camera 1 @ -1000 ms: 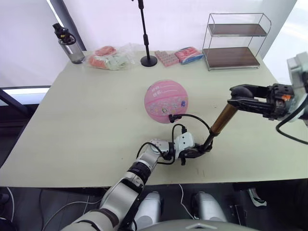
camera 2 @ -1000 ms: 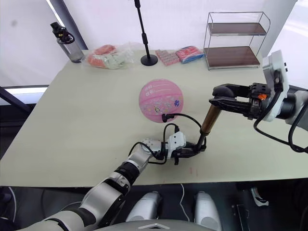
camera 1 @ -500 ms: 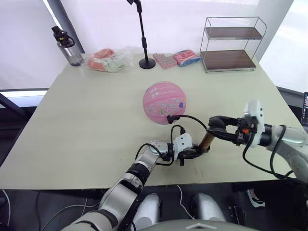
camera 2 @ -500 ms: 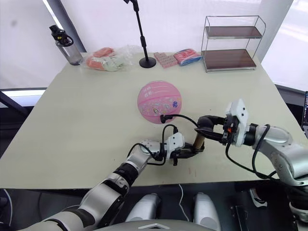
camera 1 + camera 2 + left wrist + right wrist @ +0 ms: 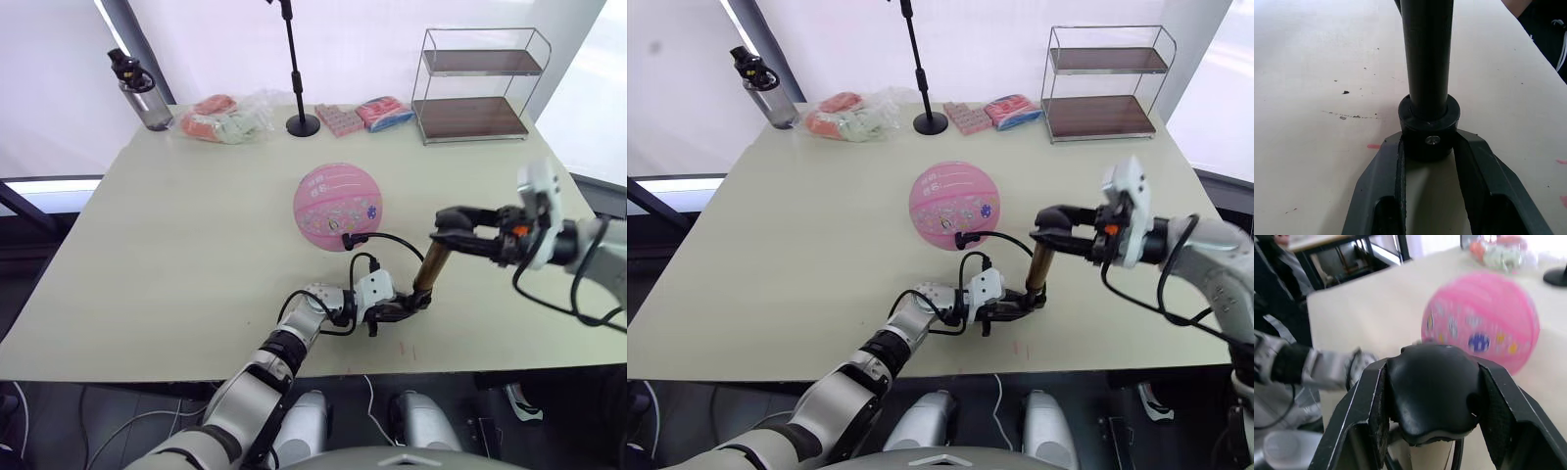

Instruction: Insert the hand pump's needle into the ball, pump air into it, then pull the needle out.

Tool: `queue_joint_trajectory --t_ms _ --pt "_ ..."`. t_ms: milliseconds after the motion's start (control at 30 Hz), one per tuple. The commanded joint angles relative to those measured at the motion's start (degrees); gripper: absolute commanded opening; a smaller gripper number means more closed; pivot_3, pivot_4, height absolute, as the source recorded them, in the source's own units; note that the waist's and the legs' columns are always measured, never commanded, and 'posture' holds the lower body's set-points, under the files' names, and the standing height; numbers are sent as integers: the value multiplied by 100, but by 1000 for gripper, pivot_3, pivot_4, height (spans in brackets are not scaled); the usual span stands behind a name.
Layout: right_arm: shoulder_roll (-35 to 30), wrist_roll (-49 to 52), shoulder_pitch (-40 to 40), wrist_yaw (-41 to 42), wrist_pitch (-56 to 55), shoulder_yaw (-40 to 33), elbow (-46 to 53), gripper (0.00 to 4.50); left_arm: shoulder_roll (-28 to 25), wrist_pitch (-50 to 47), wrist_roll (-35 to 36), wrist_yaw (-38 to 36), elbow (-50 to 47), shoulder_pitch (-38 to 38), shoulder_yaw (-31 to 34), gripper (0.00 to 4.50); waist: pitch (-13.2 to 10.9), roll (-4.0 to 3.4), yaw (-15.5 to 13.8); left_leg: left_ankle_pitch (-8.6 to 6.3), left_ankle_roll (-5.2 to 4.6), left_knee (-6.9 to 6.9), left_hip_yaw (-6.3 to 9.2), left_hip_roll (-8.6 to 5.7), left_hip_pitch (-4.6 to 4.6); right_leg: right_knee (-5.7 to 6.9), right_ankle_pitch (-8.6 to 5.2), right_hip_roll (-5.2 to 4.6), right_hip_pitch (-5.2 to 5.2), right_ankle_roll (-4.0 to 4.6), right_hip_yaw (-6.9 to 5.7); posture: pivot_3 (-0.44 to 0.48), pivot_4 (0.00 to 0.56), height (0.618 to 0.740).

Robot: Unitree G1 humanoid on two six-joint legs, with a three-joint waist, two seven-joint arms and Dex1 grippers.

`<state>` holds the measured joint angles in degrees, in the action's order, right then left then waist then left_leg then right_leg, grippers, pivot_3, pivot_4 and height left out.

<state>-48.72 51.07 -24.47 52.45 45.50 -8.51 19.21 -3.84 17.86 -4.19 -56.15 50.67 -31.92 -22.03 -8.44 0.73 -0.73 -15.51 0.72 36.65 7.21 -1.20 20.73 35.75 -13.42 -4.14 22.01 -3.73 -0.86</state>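
The pink ball (image 5: 336, 206) rests mid-table. The hand pump (image 5: 430, 267) stands tilted in front of it to the right, gold barrel up. My left gripper (image 5: 409, 305) is shut on the pump's black base cap (image 5: 1428, 128), which rests on the table. My right gripper (image 5: 453, 217) is shut on the black T-handle (image 5: 1432, 391) at the top. A thin black hose (image 5: 397, 240) loops from the base to the ball's lower front. There the needle's black fitting (image 5: 347, 240) sits against the ball, and the pin itself is hidden.
Along the far edge stand a water bottle (image 5: 138, 90), a clear bag of packets (image 5: 227, 118), a black stand pole (image 5: 296, 73), pink packets (image 5: 362, 115) and a wire shelf rack (image 5: 480, 83). The table's front edge (image 5: 323, 367) lies just below my left gripper.
My right gripper pushed the handle down toward the base half a second ago and has now lifted it partway up again. The left gripper and ball stayed put.
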Motion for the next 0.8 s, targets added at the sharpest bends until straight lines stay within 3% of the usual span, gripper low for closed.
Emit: queue_joint_trajectory --t_ms 33,500,800 --pt "-226 383 -574 -124 107 -703 11 1878 -215 -430 -411 76 751 380 -202 1093 -3 0 0 0 0 0 0 0 0 0 0 0 0 0 0 0 150 731" --pt "-763 1283 -1426 -270 846 -1226 -235 1878 -198 -424 -419 73 771 385 -198 1093 -17 -4 -8 0 0 1 -4 -5 8 0 0 -5 5 0 2 0 150 731" --pt "-402 194 119 -121 181 -292 444 1878 -188 -408 -430 77 778 373 -214 1093 -7 2 -3 0 0 1 -4 -4 2 0 0 -4 1 -1 2 0 150 731"
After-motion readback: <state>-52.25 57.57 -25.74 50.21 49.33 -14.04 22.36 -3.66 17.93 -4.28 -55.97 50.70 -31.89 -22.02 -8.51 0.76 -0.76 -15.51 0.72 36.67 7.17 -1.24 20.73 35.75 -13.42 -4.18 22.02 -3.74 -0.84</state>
